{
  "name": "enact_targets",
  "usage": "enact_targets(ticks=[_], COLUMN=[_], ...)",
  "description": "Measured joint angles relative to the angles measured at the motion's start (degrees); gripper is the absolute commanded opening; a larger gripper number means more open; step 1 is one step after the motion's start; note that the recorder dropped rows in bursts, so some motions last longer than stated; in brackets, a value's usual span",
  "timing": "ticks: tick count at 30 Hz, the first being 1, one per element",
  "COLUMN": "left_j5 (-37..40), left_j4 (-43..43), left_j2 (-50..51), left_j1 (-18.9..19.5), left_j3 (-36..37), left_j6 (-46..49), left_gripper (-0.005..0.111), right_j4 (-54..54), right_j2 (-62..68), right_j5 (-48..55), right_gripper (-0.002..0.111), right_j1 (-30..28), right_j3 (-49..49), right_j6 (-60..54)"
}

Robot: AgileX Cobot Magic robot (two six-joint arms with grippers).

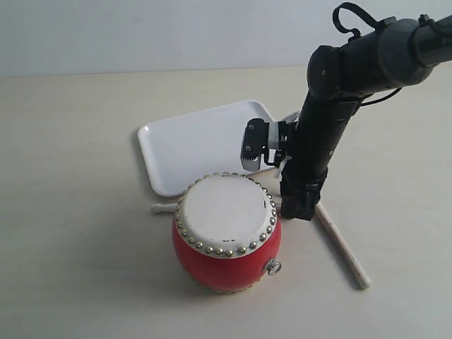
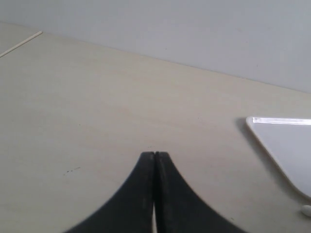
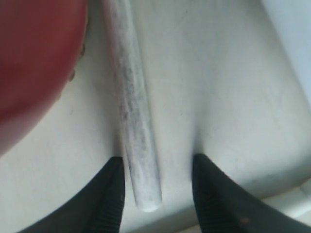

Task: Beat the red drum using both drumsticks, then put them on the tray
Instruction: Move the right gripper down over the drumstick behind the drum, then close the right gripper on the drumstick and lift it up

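The red drum (image 1: 226, 240) stands upright on the table, its cream head ringed by silver studs, with the white tray (image 1: 198, 141) just behind it. One drumstick (image 1: 342, 247) lies on the table to the drum's right. The other drumstick's rounded tip (image 1: 164, 207) pokes out at the drum's left. My right gripper (image 1: 300, 206) reaches down beside the drum's right side. In the right wrist view it (image 3: 158, 159) is open, straddling the blunt end of a drumstick (image 3: 131, 97) that lies flat next to the drum (image 3: 34, 63). My left gripper (image 2: 154, 154) is shut and empty over bare table.
The left wrist view shows a corner of the tray (image 2: 286, 145) off to one side. Pale tabletop (image 1: 78, 268) surrounds the drum. The right arm's black links (image 1: 332, 92) rise above the tray's right corner.
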Motion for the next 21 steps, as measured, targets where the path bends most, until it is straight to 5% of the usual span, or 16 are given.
enact_targets(ticks=[10, 21], left_j5=[0.0, 0.0], left_j4=[0.0, 0.1], left_j2=[0.0, 0.0], left_j1=[0.0, 0.0], left_j3=[0.0, 0.0], left_j6=[0.0, 0.0], left_gripper=[0.0, 0.0], right_j4=[-0.1, 0.1], right_j2=[0.1, 0.1], right_j5=[-0.2, 0.4], right_gripper=[0.002, 0.0], right_j1=[0.0, 0.0], right_j3=[0.0, 0.0], right_j6=[-0.1, -0.1])
